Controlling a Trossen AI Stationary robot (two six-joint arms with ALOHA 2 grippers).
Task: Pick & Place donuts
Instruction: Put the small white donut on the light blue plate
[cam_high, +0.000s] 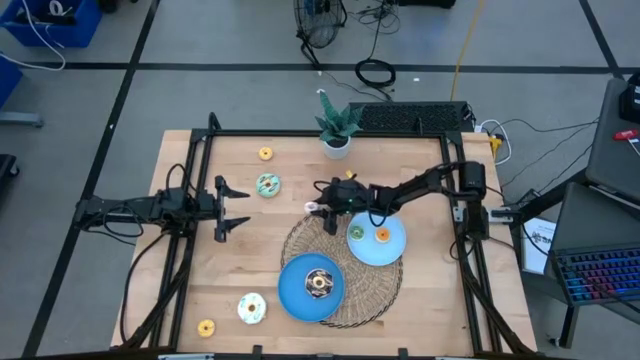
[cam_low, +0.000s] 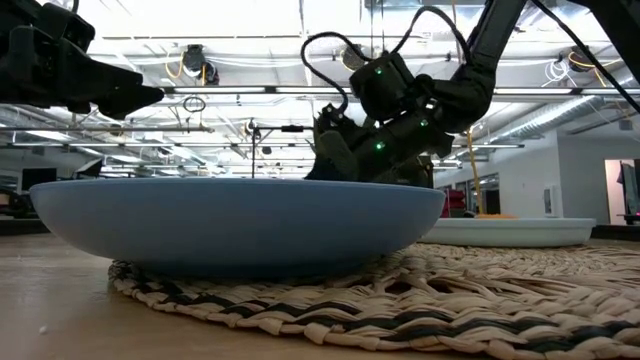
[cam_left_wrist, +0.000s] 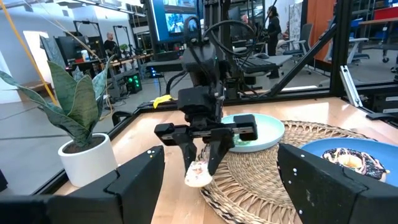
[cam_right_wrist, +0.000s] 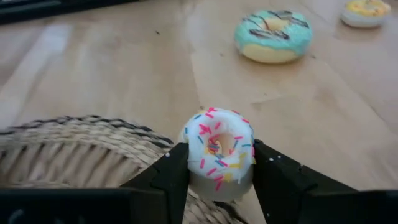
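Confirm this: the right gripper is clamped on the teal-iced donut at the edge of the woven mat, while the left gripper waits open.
Not quite. The right gripper is clamped on a white-iced sprinkled donut, as the right wrist view shows; the teal-iced donut lies free on the table beyond. The woven mat edge and the open, waiting left gripper are right.

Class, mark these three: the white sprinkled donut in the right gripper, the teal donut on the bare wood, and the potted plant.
white sprinkled donut (cam_right_wrist: 219, 149), right wrist view, on its icing beside the hole.
teal donut (cam_right_wrist: 273, 36), right wrist view, on its iced top.
potted plant (cam_high: 337, 146), high view, on its white pot.
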